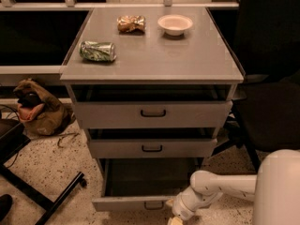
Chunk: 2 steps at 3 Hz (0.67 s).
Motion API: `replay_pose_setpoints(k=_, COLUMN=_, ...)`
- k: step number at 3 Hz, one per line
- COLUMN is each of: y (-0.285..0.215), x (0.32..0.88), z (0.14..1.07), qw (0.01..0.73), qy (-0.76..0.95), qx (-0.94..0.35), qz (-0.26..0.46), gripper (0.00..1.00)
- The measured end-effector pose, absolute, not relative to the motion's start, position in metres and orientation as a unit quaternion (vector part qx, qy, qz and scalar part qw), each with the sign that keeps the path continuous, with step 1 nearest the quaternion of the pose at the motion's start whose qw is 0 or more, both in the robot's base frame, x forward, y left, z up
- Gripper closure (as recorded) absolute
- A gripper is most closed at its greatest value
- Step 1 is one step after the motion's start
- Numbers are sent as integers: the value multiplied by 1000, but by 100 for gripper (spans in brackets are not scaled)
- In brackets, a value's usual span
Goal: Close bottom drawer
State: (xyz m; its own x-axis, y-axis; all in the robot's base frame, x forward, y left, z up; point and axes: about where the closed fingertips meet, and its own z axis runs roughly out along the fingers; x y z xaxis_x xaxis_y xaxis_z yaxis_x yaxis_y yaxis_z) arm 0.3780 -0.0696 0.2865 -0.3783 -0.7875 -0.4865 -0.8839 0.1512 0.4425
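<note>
The bottom drawer (133, 203) of the grey cabinet stands pulled far out, its low front panel near the frame's lower edge with a small dark handle (153, 205). Its inside is dark. My white arm (220, 184) reaches in from the right. The gripper (176, 219) is at the bottom edge, just in front of the drawer's front panel and a little right of its handle. Most of the gripper is cut off by the frame.
The middle drawer (152, 147) and top drawer (152, 113) are slightly open. On the cabinet top (187, 55) lie a crushed green can (97, 51), a crumpled snack bag (131, 23) and a white bowl (175, 24). A brown bag (37, 109) and chair legs (42, 196) are at left, a dark chair (267, 102) at right.
</note>
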Motion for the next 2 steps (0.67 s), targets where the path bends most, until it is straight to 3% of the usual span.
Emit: replay_pose_setpoints(k=2, y=-80, x=391, z=230, qw=73, qy=775, qx=-521, qz=350, gripper=0)
